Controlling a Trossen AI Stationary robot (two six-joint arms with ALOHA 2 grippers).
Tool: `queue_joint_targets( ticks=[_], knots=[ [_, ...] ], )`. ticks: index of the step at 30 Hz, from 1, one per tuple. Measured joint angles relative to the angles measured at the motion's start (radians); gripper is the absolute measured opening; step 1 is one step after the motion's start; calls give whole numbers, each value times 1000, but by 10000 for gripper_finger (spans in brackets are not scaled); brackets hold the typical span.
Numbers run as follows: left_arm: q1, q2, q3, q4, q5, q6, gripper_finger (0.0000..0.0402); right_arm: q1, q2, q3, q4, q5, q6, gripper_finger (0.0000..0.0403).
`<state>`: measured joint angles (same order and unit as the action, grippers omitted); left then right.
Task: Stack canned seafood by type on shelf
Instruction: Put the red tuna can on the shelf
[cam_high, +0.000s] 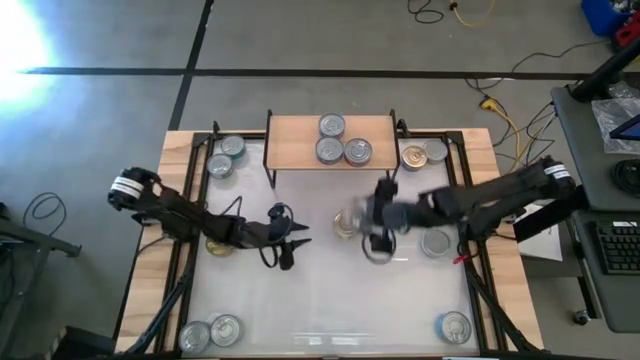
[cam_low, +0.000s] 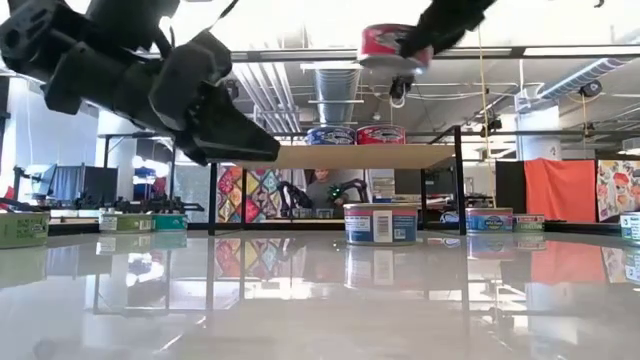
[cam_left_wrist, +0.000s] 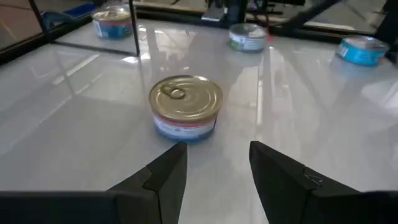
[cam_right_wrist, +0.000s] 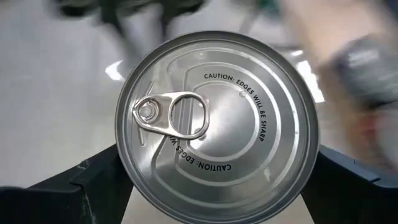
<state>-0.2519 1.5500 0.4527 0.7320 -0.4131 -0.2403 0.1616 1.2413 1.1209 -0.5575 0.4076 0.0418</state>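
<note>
My right gripper is shut on a red-sided, silver-topped tin, held high over the table in front of the shelf. The shelf is a light-wood board on black legs at the table's far side, with three silver-topped tins standing on it. My left gripper is open, hanging above the table left of centre. It faces a gold-topped tin that stands on its base on the table, and touches nothing. My right gripper pinches the tin by its side wall, one finger and the other on opposite sides of the rim. The fingers come from above, pointing down, with the lid facing the wrist. The tin is lifted clear and tilted.
More tins stand in small groups at the far left, far right and near left, one stands at the near right, and one lies under the right arm. The shelf's black legs stand at the far side. The white tabletop's middle holds the gold-topped tin.
</note>
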Motion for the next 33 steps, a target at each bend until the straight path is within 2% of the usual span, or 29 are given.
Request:
queue_joint_targets(
  ticks=[4, 7, 12, 16, 23, 33],
  knots=[
    [0, -14, -18, 8, 0, 42, 160, -194, -14, 87, -27, 16, -166, 363],
    [3, -9, -25, 0, 0, 58, 160, -358, -3, 134, -28, -12, -285, 363],
    [7, -8, -29, 1, -15, 64, 160, -635, 63, 208, -23, -242, -386, 363],
    [16, -11, -19, 1, -46, 93, 160, -783, 166, 278, -22, -379, -468, 363],
    [49, -40, 6, 0, -49, 156, 160, -911, 350, 430, -138, -497, -538, 363],
    [81, -58, 11, -2, -50, 188, 160, -933, 437, 483, -243, -529, -557, 374]
  ],
)
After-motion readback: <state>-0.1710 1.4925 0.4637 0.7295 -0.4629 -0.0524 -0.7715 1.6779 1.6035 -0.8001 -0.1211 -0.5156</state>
